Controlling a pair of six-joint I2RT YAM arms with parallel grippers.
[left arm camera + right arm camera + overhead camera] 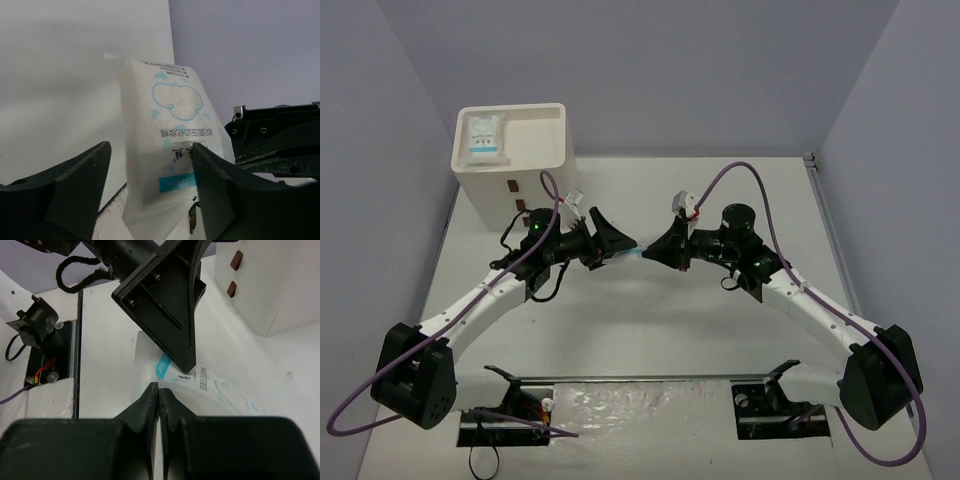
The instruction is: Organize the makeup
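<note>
A white flat packet with blue print [165, 150] hangs in the air over the table's middle, seen as a thin bluish sliver [630, 252] from above. My right gripper [158, 388] is shut on its thin sealed edge, and the packet [220, 390] runs off toward my left gripper. My left gripper [150, 150] is open around the packet's lower end. One of its fingers [210, 170] lies against the printed face and the other stands apart. A second packet [485, 138] lies on top of the white box.
The white box with drawers [515, 150] stands at the back left, its brown handles [234, 275] facing the arms. Both grippers, left [615, 243] and right [655, 250], meet tip to tip over the table [720, 320]. The wall rises behind.
</note>
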